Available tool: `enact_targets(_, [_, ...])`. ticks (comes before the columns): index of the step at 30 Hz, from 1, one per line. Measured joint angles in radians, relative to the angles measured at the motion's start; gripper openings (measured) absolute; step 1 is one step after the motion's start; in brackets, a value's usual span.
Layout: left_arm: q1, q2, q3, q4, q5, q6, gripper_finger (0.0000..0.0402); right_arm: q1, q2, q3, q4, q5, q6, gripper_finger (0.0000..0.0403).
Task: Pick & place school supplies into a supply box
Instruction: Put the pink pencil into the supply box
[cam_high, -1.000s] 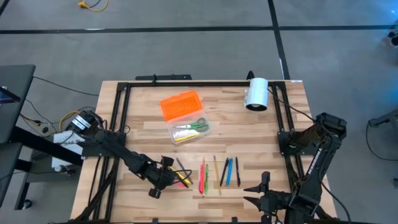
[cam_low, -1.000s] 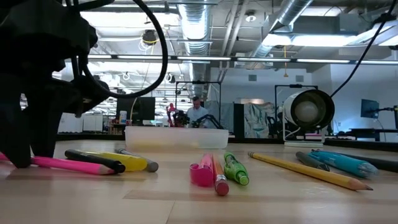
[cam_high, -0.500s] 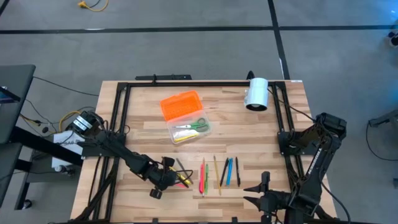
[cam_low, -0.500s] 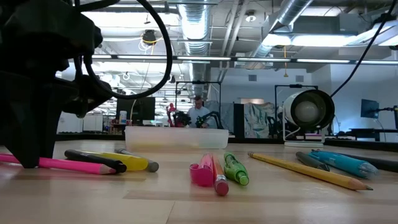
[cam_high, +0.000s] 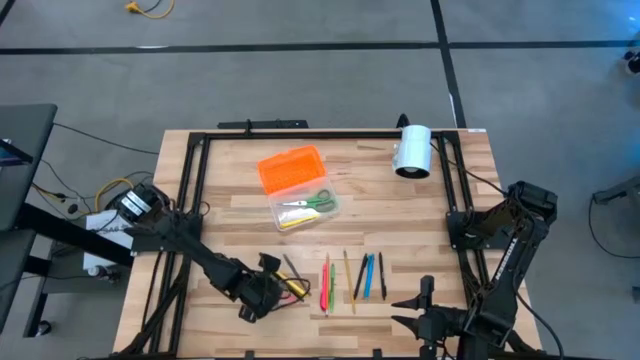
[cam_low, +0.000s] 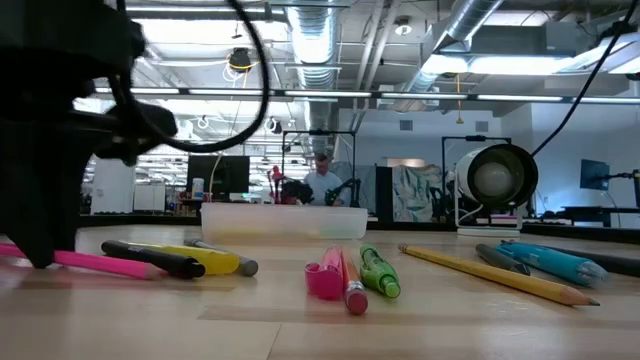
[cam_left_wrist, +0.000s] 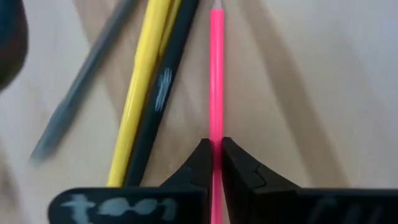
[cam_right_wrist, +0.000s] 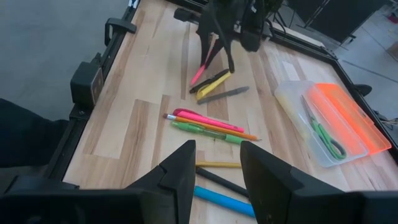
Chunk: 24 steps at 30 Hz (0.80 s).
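Note:
My left gripper (cam_high: 268, 291) stands near the table's front left, shut on a pink pen (cam_left_wrist: 216, 74). A yellow pen (cam_left_wrist: 142, 93), a black pen (cam_left_wrist: 163, 99) and a grey one (cam_left_wrist: 81, 87) lie beside it on the table. More pens and pencils (cam_high: 350, 277) lie in a row to the right. The supply box's clear base (cam_high: 322, 217) sits mid-table with green scissors (cam_high: 312, 202) inside, and its orange lid (cam_high: 291, 169) is beside it. My right gripper (cam_high: 424, 306) hangs open at the front right, holding nothing. My left gripper pinches the pink pen's shaft (cam_left_wrist: 216, 146) between its two fingertips (cam_left_wrist: 200, 163). The fingers come steeply from above and lie across the pen. The pen slants down from the fingers (cam_right_wrist: 202, 67) toward the table; whether its lower end rests there I cannot tell.
A white cylinder (cam_high: 411, 150) lies at the far right by the black frame rail (cam_high: 300, 135) that borders the table. Bare wood lies between the box and the row of pens. A person sits in the room beyond (cam_low: 322, 178).
My left gripper has closed on the pink pen, then shifted slightly toward the near edge and risen a little, tipping as it went. The other pens and the box have stayed put.

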Motion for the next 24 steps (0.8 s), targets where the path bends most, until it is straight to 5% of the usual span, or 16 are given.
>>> enact_targets(10, [-0.052,-0.001,0.078,-0.082,-0.124,0.011,0.0000,0.000,0.000,0.000,0.000,0.000,0.000,0.0120])
enact_targets(24, [-0.014,-0.005,0.081,-0.075,-0.455,0.050,0.0000,0.000,0.000,0.000,-0.002,0.002,-0.007,0.0120])
